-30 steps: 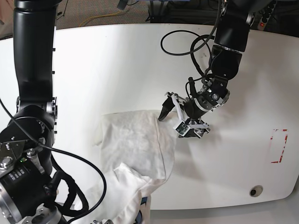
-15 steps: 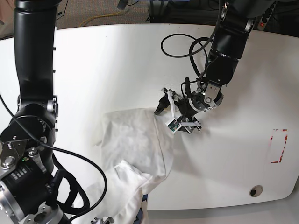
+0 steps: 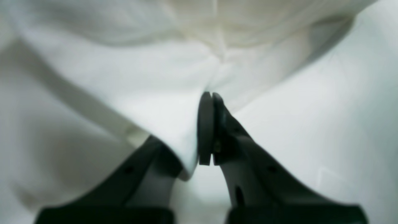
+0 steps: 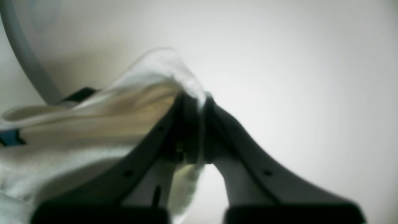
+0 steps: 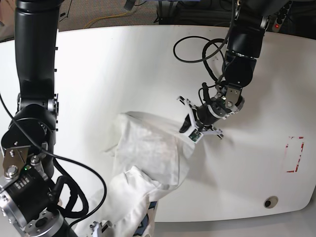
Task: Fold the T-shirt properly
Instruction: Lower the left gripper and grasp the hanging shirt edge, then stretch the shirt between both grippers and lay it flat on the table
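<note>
The T-shirt (image 5: pixel 148 158) is seen crumpled on the white table (image 5: pixel 123 69), spread from the table's middle toward the 7 o'clock edge, where a trace of blue print (image 5: pixel 152 205) shows at the hem. The left gripper (image 5: pixel 191 129) is closed, and the shirt's upper corner at 2 o'clock of the heap is pinched between its dark pads (image 3: pixel 205 124); in the left wrist view the pads are pressed flat together with white cloth gathered above and to the side of them. The right gripper (image 4: pixel 194 124) is also clamped, and a fold of white fabric is held at its tips, draping away toward 9 o'clock. A red-marked rectangle (image 5: pixel 295 154) and a small round hole (image 5: pixel 270 202) are seen at the table's 4 o'clock side.
</note>
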Available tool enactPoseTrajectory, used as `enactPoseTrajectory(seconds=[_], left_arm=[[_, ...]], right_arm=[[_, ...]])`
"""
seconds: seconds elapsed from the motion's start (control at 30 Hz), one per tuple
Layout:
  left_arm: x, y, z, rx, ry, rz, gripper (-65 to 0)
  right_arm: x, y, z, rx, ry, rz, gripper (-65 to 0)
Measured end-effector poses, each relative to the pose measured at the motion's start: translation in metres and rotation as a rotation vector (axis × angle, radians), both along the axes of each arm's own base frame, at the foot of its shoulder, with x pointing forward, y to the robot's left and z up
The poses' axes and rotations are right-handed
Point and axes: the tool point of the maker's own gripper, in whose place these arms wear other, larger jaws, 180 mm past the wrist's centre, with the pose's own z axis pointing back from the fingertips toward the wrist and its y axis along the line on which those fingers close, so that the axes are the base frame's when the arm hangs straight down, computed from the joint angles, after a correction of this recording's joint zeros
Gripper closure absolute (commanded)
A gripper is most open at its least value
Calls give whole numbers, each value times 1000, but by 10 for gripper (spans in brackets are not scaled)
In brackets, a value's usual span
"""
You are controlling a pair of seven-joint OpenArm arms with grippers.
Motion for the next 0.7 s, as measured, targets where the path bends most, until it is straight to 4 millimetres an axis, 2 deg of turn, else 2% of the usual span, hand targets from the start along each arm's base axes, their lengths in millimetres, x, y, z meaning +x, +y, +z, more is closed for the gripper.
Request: enactPoseTrajectory(seconds=[0.13, 0.4, 0.5, 0.7], left_arm=[[9, 35, 27, 62, -59, 61, 0], [20, 76, 96, 134, -208, 137, 0], [27, 98, 129, 182, -264, 187, 0], [43, 145, 227, 265, -446, 318, 0]], right_arm=[[24, -29, -19, 62, 95, -70, 0], [74, -84, -69, 193, 328, -199, 0], [94, -94, -85, 237, 423, -225, 0], [122, -103, -97, 308, 565, -239, 0]])
